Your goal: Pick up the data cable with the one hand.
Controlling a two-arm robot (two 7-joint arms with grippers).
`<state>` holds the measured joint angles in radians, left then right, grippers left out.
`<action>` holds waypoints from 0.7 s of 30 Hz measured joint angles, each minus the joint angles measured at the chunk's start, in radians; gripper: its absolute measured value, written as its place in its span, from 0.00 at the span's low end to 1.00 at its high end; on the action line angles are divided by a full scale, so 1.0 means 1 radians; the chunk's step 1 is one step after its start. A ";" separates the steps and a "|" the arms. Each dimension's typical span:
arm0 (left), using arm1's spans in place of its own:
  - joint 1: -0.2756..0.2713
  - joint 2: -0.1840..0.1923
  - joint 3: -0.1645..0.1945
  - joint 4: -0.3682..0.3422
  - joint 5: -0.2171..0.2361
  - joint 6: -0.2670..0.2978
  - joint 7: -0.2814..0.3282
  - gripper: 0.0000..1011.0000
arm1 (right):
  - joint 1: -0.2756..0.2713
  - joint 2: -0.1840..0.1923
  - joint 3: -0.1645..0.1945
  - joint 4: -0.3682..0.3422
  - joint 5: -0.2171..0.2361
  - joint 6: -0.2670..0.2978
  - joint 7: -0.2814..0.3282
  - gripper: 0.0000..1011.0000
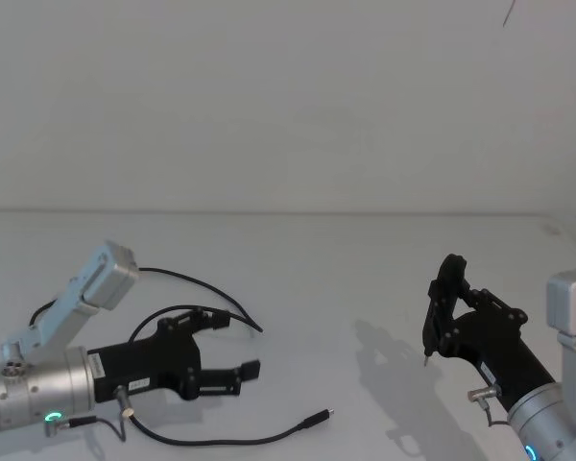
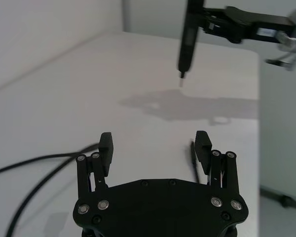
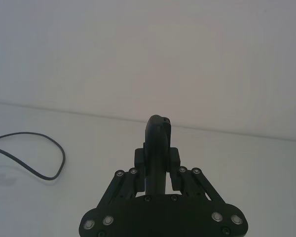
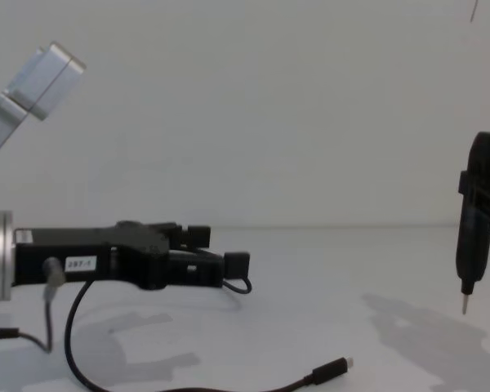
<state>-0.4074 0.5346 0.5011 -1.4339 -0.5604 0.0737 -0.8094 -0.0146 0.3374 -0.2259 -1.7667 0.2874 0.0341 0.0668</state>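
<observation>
On a white table (image 1: 365,279), the jaws of the left gripper (image 1: 232,343) stand apart and empty, held low over the surface. The data cable (image 1: 317,418) lies loose around them: one stretch curves just beyond the fingers, and the plug end rests nearer the robot. The cord is not yet gripped, so closing on it and lifting appear to be left. Well apart to the right, the right gripper (image 1: 447,300) is clamped on a slim pen-like tool (image 1: 430,328), tip down.
</observation>
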 joint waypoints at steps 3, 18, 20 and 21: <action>-0.018 0.015 0.016 0.024 -0.022 0.015 -0.074 0.99 | 0.000 0.000 0.000 0.000 0.000 0.000 0.000 0.28; -0.064 0.055 0.067 0.088 -0.061 0.052 -0.242 0.99 | 0.000 0.000 0.000 0.000 0.000 0.000 0.000 0.28; -0.068 0.057 0.073 0.094 -0.064 0.054 -0.255 0.99 | 0.000 0.000 0.000 0.000 0.000 0.000 0.000 0.28; -0.070 0.058 0.074 0.096 -0.064 0.054 -0.259 0.99 | 0.000 0.000 0.000 0.000 0.000 0.000 0.000 0.28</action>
<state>-0.4771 0.5927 0.5754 -1.3377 -0.6249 0.1280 -1.0683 -0.0147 0.3375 -0.2259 -1.7667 0.2874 0.0341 0.0668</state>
